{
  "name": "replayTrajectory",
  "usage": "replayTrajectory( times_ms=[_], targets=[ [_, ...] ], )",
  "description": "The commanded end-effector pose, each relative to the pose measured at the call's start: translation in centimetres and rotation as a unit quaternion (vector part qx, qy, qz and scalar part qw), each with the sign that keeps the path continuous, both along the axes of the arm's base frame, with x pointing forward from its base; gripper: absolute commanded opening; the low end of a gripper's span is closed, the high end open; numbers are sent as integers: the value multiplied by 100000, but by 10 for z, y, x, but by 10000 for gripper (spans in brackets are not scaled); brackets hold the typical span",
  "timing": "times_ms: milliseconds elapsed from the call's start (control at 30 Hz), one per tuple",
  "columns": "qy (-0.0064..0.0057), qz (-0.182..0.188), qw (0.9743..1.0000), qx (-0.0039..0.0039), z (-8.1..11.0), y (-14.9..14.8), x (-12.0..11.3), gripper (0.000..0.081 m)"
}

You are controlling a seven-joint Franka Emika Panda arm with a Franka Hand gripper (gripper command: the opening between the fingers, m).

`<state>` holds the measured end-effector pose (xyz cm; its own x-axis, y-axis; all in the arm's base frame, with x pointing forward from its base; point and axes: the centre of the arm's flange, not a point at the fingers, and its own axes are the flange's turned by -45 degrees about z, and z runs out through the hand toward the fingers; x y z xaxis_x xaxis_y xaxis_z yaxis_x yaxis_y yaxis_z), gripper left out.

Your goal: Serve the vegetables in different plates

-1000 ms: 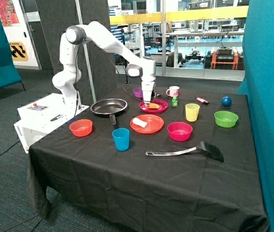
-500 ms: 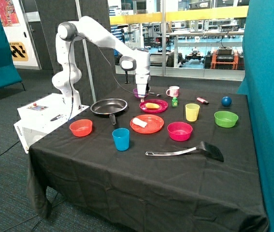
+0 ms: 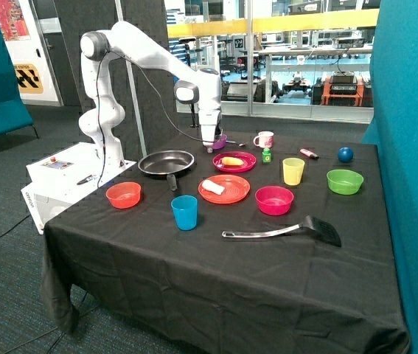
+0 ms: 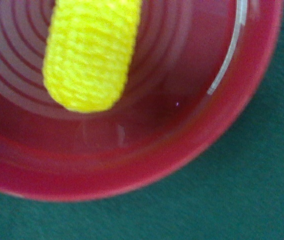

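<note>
Up close at the wrist, yellow piece (image 4: 89, 52) on magenta plate (image 4: 242, 100), knobbly.

The gripper (image 3: 210, 147) is now hanging above the table edge of the magenta plate (image 3: 246, 167), on the side toward the black frying pan (image 3: 166, 161), having risen and drawn away from the spot just over the yellow vegetable piece (image 3: 231, 161) where it was sitting a second ago; the white arm (image 3: 157, 64) is now standing taller and leaning back toward its base; the yellow piece, earlier half hidden under the fingers, is now lying fully exposed on the magenta plate, clear of the gripper.
</note>
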<state>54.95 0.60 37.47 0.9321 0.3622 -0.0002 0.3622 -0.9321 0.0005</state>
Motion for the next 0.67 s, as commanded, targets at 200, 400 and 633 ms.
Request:
replayTrajectory(
  times_ms=[200, 400, 633],
  targets=[
    [0, 876, 99996, 29, 9, -37, -3, 601],
    [1, 1473, 99989, 29, 11, -36, -4, 598],
    [1, 1784, 99984, 29, 9, -35, -10, 598]
  ],
)
